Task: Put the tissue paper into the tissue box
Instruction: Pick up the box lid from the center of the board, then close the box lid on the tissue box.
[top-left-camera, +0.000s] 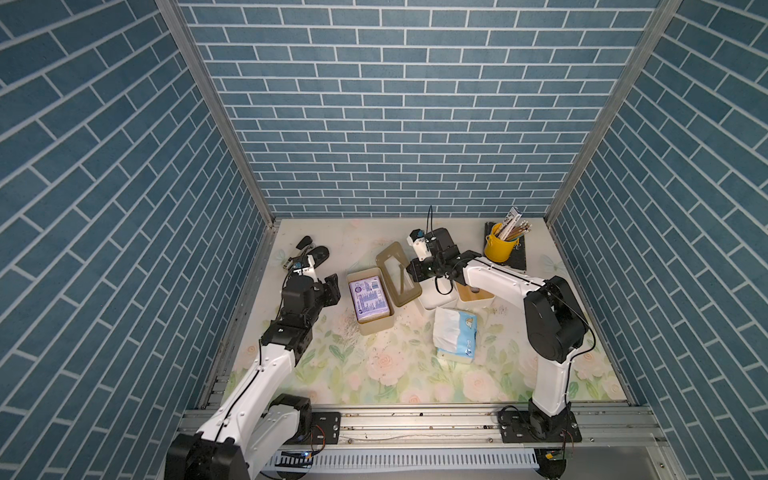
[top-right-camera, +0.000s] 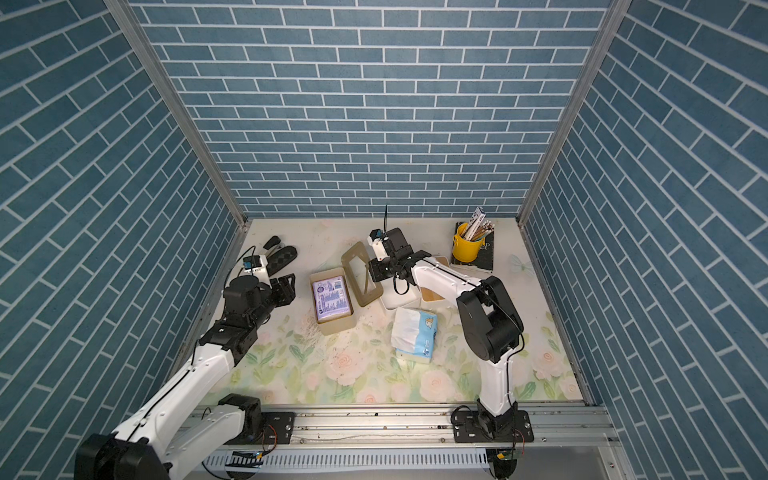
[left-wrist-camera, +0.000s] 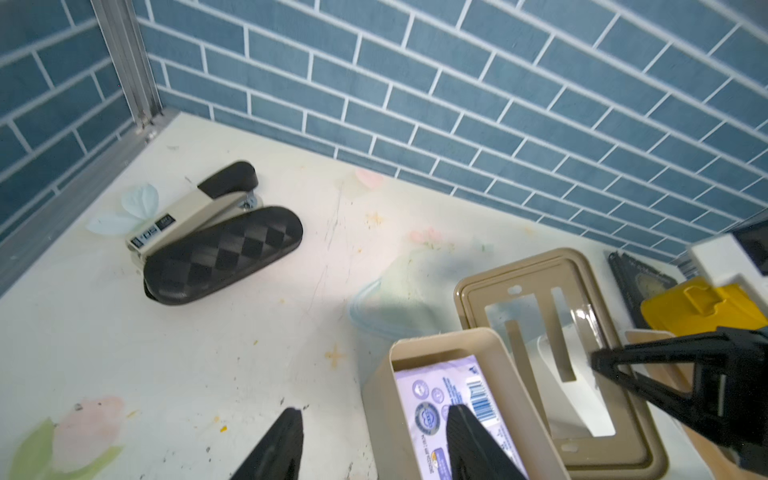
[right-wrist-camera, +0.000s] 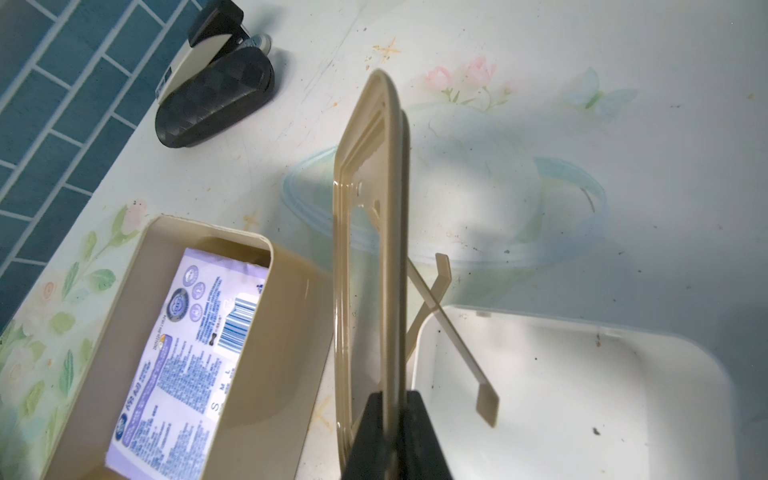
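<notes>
Pinching the tan lid is the right end effector; the left end effector stands spread. Tissue paper, labelled "S M L" beside a barcode, lies in the tissue box, centre-left in a top view.

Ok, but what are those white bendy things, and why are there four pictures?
Those are two robot arms, the left arm and the right arm, with pinching grippers for hands. Two pictures look down from a camera overhead, so they look almost alike. The other two come from little cameras on each arm's wrist. On the flowery table sit a tan box with a purple tissue pack inside, a blue tissue pack, a white box, a yellow cup of pencils, a stapler and a black case. The right gripper pinches the tan lid by its edge, so it stands tilted. The left gripper is open beside the tan box, holding nothing.
</notes>
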